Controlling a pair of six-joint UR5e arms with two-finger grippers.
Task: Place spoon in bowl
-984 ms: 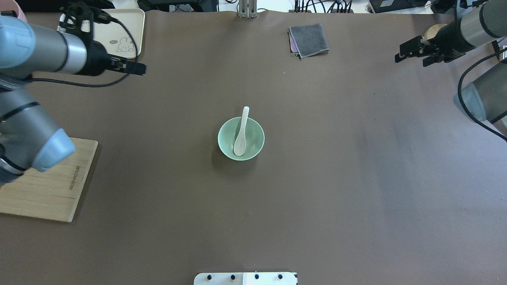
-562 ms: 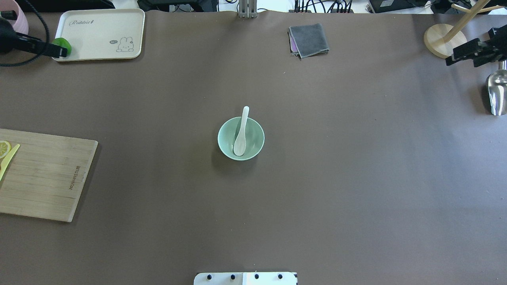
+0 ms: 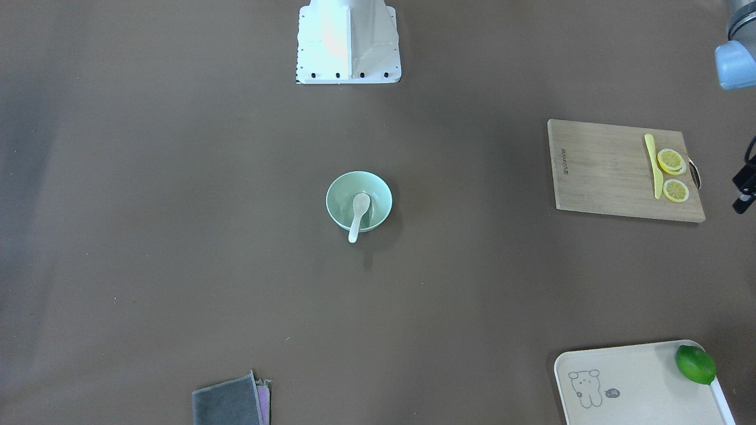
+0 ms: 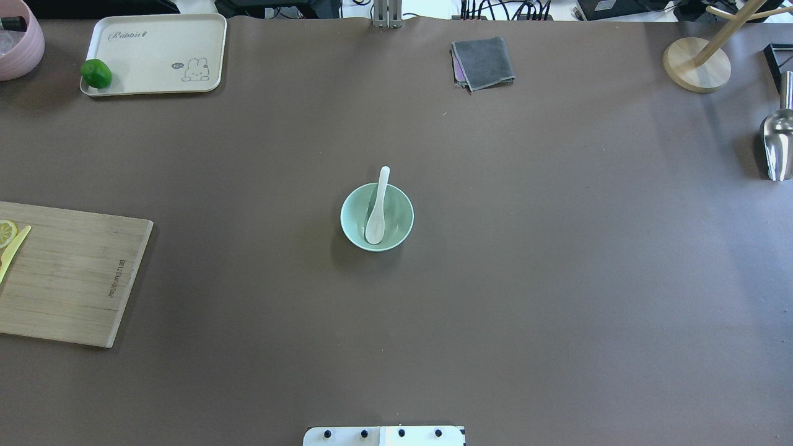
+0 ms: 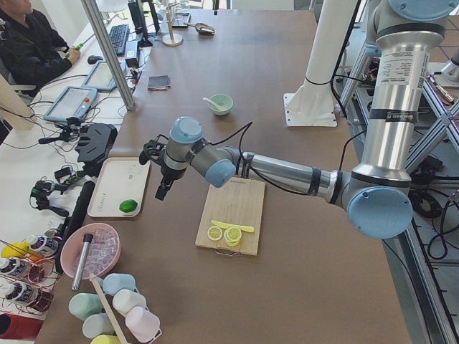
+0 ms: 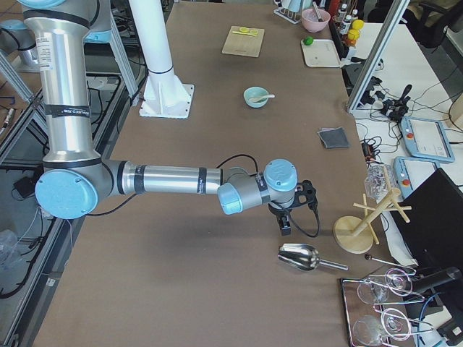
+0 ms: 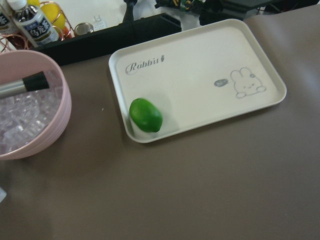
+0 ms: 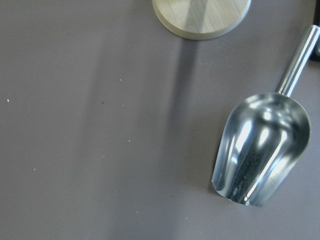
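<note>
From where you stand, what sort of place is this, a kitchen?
Probably a robotics lab, not a kitchen: the left arm and right arm are mounted at a table, a control tablet sits on the side desk, and the bowl with the spoon looks like a practice prop.

A matte brown covering is lying over the whole of the long table (image 4: 557, 297), and even light from above is leaving a pale sheen on it and casting only soft shadows. A white desk (image 5: 21, 161) is running along one long side, with a slanted aluminium post (image 5: 107, 54) rising between desk and table. Along the opposite side, grey floor (image 5: 430, 301) is showing between metal frame rails.
</note>
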